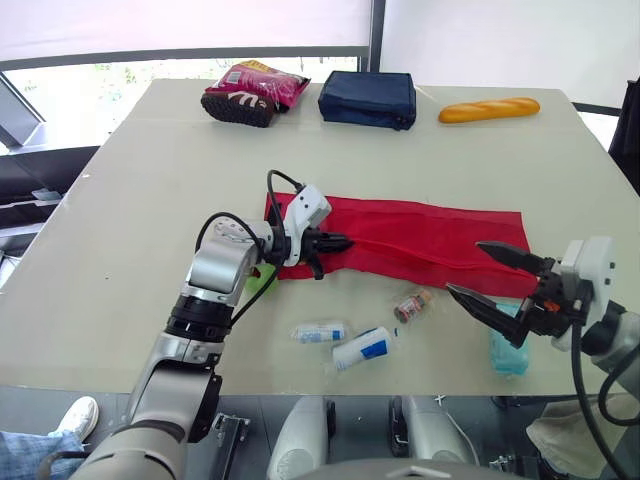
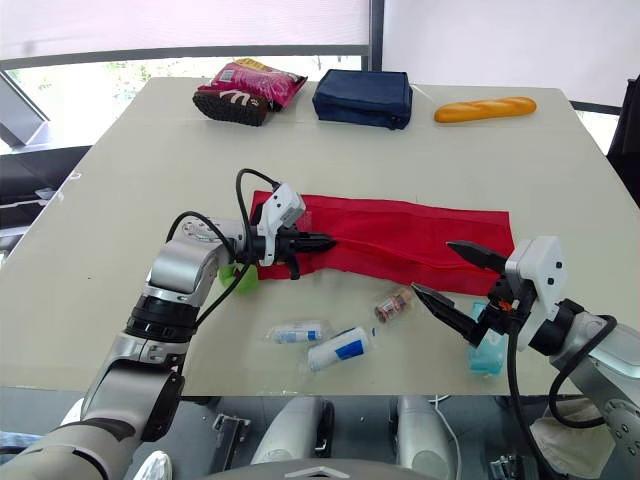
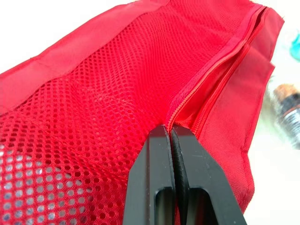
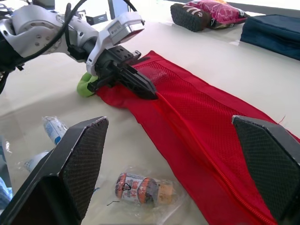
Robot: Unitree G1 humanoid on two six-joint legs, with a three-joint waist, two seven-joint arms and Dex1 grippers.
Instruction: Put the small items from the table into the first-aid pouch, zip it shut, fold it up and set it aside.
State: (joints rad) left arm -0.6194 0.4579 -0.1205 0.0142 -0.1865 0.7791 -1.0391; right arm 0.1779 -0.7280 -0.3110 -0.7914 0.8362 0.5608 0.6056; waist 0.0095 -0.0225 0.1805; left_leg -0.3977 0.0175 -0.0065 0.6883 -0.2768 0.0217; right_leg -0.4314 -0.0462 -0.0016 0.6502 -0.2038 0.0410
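The red first-aid pouch [image 1: 420, 240] lies flat and unfolded across the middle of the table, mesh side up. My left gripper [image 1: 345, 241] is shut on the pouch's zipper [image 3: 206, 79] near its left end. My right gripper [image 1: 465, 268] hovers open by the pouch's right end, above a teal packet [image 1: 508, 352]. In front of the pouch lie a small bagged bottle [image 1: 413, 304], a white tube [image 1: 365, 347] and a small blue-and-white packet [image 1: 320, 332]. A green thing [image 4: 85, 86] sits under my left wrist.
At the back of the table are a pink snack bag [image 1: 262, 82] on a dark shoe-like thing [image 1: 237, 107], a navy pouch [image 1: 368, 98] and a baguette [image 1: 489, 109]. The small items lie close to the table's front edge [image 1: 300, 385].
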